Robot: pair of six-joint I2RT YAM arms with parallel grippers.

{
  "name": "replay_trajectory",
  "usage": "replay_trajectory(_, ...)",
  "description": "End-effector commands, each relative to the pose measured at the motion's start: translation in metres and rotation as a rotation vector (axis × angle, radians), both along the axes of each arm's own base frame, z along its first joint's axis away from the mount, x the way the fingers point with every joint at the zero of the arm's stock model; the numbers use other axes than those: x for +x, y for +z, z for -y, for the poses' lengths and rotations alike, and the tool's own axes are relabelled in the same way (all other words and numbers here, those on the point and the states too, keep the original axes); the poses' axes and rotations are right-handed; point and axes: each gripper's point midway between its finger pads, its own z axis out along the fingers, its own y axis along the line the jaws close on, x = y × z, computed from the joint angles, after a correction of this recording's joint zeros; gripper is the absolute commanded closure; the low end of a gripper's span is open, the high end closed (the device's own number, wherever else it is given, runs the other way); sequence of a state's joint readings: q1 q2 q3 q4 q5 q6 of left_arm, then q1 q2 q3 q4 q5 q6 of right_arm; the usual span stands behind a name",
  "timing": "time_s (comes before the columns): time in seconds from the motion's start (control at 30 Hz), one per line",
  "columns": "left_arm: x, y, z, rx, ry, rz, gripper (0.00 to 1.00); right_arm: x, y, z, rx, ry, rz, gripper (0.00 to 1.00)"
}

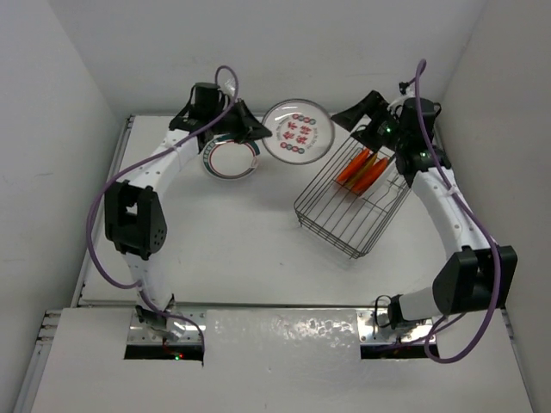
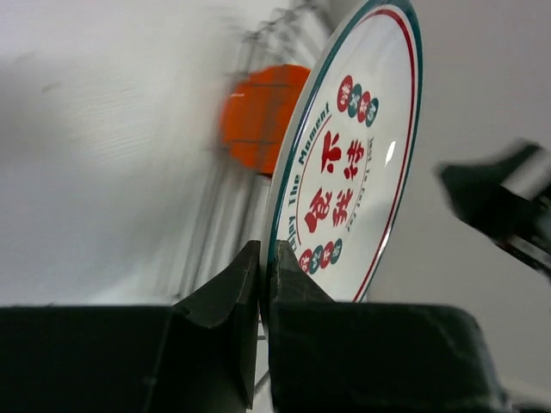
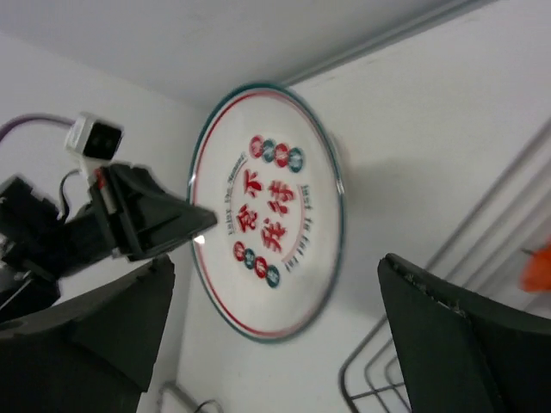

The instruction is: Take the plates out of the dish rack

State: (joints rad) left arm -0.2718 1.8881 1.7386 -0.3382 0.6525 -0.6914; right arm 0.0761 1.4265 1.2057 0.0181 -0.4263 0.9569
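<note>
The left fingers (image 2: 225, 301) pinch the rim of the white plate (image 1: 298, 132) at upper centre, beside the rack (image 1: 344, 224), while the right fingers (image 3: 456, 335) are spread; the plate looks stiff, glossy, slippery and breakable, so the rim seems the right hold.

Left hand (image 1: 263, 133) grips white plate (image 1: 299, 132); orange plates (image 1: 362, 169) stand in dish rack (image 1: 343, 222).

Both arms reach far forward, elbows bowed outward and wrists turned in toward each other. The left hand (image 2: 267, 258) has its jaws pinched together on the rim of a plate (image 2: 353, 172). The right hand (image 3: 277, 258) faces it, jaws spread wide, holding nothing.
</note>
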Motion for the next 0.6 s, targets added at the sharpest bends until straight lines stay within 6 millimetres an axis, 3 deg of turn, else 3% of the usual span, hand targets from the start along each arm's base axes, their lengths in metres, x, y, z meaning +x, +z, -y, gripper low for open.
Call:
replay_trajectory(0.0,0.038,-0.028,-0.112,0.086,0.415,-0.109,1.00,-0.013,-0.007,0.051,-0.325,-0.201,-0.137,0.01)
replay_trajectory(0.03,0.038,-0.050,-0.134,0.109,0.473,-0.165,1.00,-0.010,0.015,0.088,-0.432,-0.382,-0.156,0.01)
replay_trajectory(0.07,0.043,-0.061,-0.154,0.145,0.537,-0.172,1.00,-0.036,-0.011,0.107,-0.550,-0.409,-0.333,0.01)
replay_trajectory(0.1,0.052,-0.074,-0.174,0.173,0.579,-0.185,1.00,-0.038,-0.019,0.120,-0.623,-0.445,-0.404,0.01)
replay_trajectory(0.13,0.056,-0.082,-0.182,0.201,0.588,-0.184,1.00,-0.048,-0.010,0.137,-0.691,-0.503,-0.438,0.01)
replay_trajectory(0.17,0.060,-0.088,-0.184,0.210,0.592,-0.188,1.00,-0.051,-0.010,0.143,-0.720,-0.521,-0.452,0.01)
replay_trajectory(0.2,0.070,-0.103,-0.199,0.206,0.610,-0.211,1.00,-0.054,-0.009,0.148,-0.748,-0.532,-0.457,0.01)
replay_trajectory(0.33,0.090,-0.129,-0.209,0.181,0.611,-0.242,1.00,-0.058,-0.011,0.153,-0.795,-0.522,-0.456,0.01)
replay_trajectory(0.37,0.094,-0.151,-0.214,0.225,0.613,-0.275,1.00,-0.059,-0.012,0.154,-0.814,-0.513,-0.459,0.01)
replay_trajectory(0.4,0.099,-0.148,-0.215,0.235,0.607,-0.275,1.00,-0.059,-0.014,0.154,-0.824,-0.505,-0.466,0.01)
replay_trajectory(0.47,0.100,-0.159,-0.214,0.243,0.584,-0.300,1.00,-0.058,-0.021,0.155,-0.853,-0.484,-0.496,0.01)
replay_trajectory(0.5,0.098,-0.170,-0.213,0.252,0.573,-0.329,0.99,-0.058,-0.025,0.157,-0.867,-0.482,-0.512,0.01)
replay_trajectory(0.57,0.095,-0.176,-0.212,0.251,0.567,-0.346,0.86,-0.055,-0.035,0.159,-0.898,-0.473,-0.556,0.01)
